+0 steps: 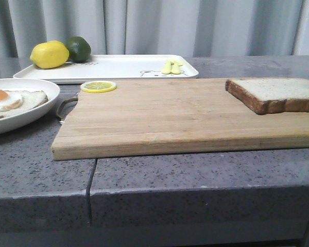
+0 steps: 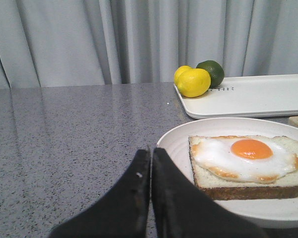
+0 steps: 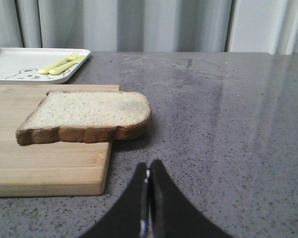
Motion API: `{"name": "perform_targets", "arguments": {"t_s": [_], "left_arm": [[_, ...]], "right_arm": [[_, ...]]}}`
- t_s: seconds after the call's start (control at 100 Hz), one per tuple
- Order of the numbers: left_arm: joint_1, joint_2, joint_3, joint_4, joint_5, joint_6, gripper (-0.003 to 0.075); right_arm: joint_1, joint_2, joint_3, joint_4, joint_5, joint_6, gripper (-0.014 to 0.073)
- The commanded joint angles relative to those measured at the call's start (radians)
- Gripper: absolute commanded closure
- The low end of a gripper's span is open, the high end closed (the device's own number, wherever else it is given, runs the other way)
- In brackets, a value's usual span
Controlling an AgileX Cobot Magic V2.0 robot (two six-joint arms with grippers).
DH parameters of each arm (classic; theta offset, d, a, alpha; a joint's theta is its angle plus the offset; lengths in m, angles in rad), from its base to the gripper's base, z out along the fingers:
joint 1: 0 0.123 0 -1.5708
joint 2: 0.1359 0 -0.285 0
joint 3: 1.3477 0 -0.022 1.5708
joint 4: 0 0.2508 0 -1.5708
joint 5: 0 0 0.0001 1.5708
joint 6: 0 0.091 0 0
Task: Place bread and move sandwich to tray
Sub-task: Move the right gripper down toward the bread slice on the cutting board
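The bread (image 1: pixel 278 92) lies on the right end of the wooden cutting board (image 1: pixel 159 118), overhanging its right edge; it also shows in the right wrist view (image 3: pixel 89 114). The sandwich (image 2: pixel 246 163), one slice with a fried egg on top, sits in the round white plate (image 2: pixel 179 141) at the left (image 1: pixel 20 98). The white tray (image 1: pixel 123 67) with a bear drawing lies behind the board. My left gripper (image 2: pixel 151 151) is shut and empty, just short of the plate's rim. My right gripper (image 3: pixel 149 164) is shut and empty over the counter, a little short of the bread.
A yellow lemon (image 1: pixel 49 54) and a green avocado (image 1: pixel 79 48) stand at the tray's left end. A small yellow fork and spoon (image 1: pixel 172 67) lie on its right end. A lemon slice (image 1: pixel 98 86) rests on the board's far left corner. Grey curtains hang behind.
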Motion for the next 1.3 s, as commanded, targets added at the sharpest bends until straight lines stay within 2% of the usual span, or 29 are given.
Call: {"name": "perform_targets", "arguments": {"t_s": [0.0, 0.74, 0.87, 1.02, 1.16, 1.29], "left_arm": [[0.004, -0.030, 0.016, -0.012, -0.075, -0.011, 0.0740], [0.004, -0.030, 0.016, -0.012, -0.091, -0.011, 0.0740], [0.004, -0.030, 0.008, -0.012, -0.125, -0.011, 0.0740], [0.004, -0.030, -0.032, -0.024, -0.086, -0.011, 0.0740], [0.004, 0.005, -0.123, -0.061, -0.030, -0.011, 0.0740], [0.002, 0.096, -0.243, -0.069, 0.039, -0.011, 0.0740]], "right_arm": [[0.005, -0.021, 0.003, -0.009, -0.071, 0.002, 0.0664], [0.005, -0.021, 0.003, -0.009, -0.071, 0.002, 0.0664], [0.005, -0.021, 0.003, -0.009, -0.102, 0.002, 0.0664], [0.005, -0.021, -0.017, 0.016, -0.163, 0.002, 0.0664], [0.005, -0.018, -0.108, 0.060, -0.092, 0.002, 0.0664], [0.005, 0.036, -0.237, 0.061, 0.063, 0.002, 0.0664]]}}
